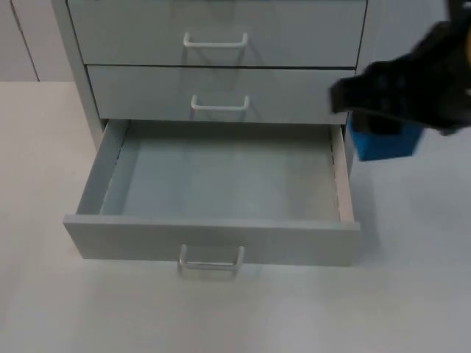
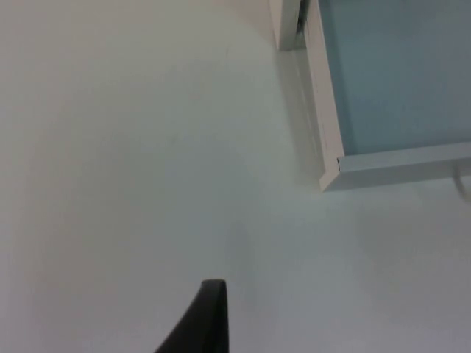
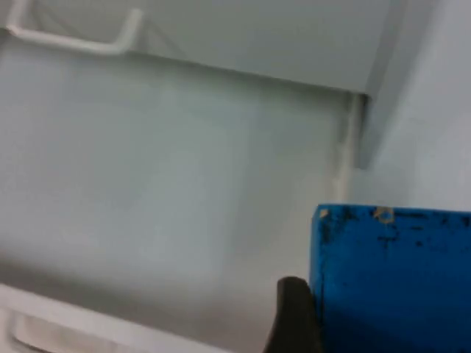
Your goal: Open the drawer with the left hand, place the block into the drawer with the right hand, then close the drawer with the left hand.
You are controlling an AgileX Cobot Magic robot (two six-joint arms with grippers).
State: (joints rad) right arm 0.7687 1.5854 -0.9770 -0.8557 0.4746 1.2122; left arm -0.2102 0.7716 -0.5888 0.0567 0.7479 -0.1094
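Observation:
The cabinet's bottom drawer point(image 1: 213, 239) stands pulled out, and its grey inside holds nothing. My right gripper point(image 1: 383, 118) hovers just past the drawer's right rear corner, shut on a blue block point(image 1: 388, 143) that hangs beneath it above the table. In the right wrist view the blue block point(image 3: 390, 279) sits against a black fingertip point(image 3: 294, 316), with the drawer's floor point(image 3: 162, 176) beyond it. My left gripper point(image 2: 208, 318) waits over bare table to the left of the drawer, whose front left corner point(image 2: 331, 158) lies ahead of it.
Two shut drawers with white handles point(image 1: 219, 104) sit above the open one. The open drawer's handle point(image 1: 211, 259) juts toward the table's front. White table top point(image 1: 44, 169) spreads to the left, right and front of the cabinet.

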